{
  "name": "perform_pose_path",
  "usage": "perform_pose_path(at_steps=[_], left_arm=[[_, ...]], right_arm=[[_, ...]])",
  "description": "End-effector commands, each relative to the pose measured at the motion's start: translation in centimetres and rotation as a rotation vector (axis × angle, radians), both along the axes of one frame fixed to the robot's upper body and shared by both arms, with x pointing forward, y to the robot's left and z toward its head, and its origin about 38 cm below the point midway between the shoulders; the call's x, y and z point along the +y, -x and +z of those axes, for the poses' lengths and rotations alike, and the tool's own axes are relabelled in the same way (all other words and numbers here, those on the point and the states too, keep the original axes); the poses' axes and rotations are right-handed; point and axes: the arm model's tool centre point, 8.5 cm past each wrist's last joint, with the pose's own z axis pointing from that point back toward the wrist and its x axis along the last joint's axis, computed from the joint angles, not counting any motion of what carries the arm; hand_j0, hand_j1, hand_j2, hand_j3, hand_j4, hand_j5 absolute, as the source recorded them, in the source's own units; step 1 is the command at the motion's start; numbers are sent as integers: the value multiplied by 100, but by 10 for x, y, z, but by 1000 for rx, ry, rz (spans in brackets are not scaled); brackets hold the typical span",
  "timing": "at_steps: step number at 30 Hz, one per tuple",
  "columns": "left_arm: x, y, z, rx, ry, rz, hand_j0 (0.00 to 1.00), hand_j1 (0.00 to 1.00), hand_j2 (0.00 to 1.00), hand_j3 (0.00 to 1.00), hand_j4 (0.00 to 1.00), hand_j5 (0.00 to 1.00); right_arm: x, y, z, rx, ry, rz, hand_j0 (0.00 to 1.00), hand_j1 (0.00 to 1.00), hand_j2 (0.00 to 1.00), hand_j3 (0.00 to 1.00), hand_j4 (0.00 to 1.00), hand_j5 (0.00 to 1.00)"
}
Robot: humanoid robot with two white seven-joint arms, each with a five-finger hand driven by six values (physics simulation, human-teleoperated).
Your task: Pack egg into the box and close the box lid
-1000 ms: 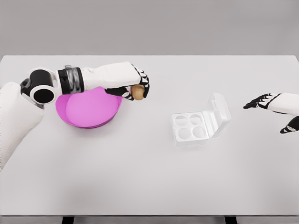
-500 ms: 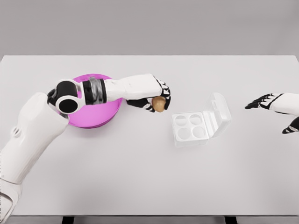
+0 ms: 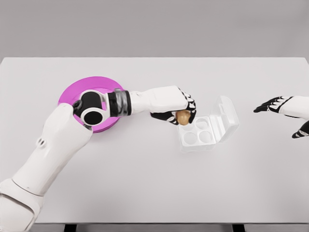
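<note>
Your left arm covers the near right part of the pink bowl (image 3: 77, 92), so you cannot see what, if anything, lies inside it. The right hand (image 3: 282, 107) is cut off by the picture's right edge; only the wrist and some fingers show, spread and relaxed, holding nothing, well apart from the box.

The box (image 3: 197, 131) lies open on the white table (image 3: 154, 183), its clear lid (image 3: 228, 116) standing up along the right side. You can see four round cups in the tray; the three in plain view are unfilled, and the upper left cup is partly masked by your left hand.

The left hand (image 3: 177, 107) has its fingers curled and clamped on the egg (image 3: 183, 117). The brown egg sits under the fingertips, at the box's upper left corner, over that cup. Whether it touches the tray you cannot tell.
</note>
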Motion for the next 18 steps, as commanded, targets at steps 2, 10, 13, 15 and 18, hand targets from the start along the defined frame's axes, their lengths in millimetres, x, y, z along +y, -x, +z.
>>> perform_pose_path(at_steps=[2, 10, 13, 15, 18], left_arm=[[-9, 0, -1, 15, 17, -4, 39, 39, 39, 39, 39, 39], [-23, -3, -16, 57, 8, 4, 39, 39, 39, 39, 39, 39], [-25, -5, -23, 73, -5, 12, 39, 39, 39, 39, 39, 39], [-27, -6, -26, 79, -13, 16, 39, 39, 39, 39, 39, 39], [-30, -7, -30, 91, -14, 17, 39, 39, 39, 39, 39, 39]], right_arm=[[0, 0, 1, 0, -3, -3, 100, 100, 100, 100, 100, 100], [1, 0, 1, 0, -3, 0, 100, 100, 100, 100, 100, 100], [12, 4, 3, -4, -3, 40, 100, 100, 100, 100, 100, 100], [12, 5, 2, -3, -1, 40, 100, 100, 100, 100, 100, 100], [11, 4, 2, -2, 0, 37, 100, 100, 100, 100, 100, 100]])
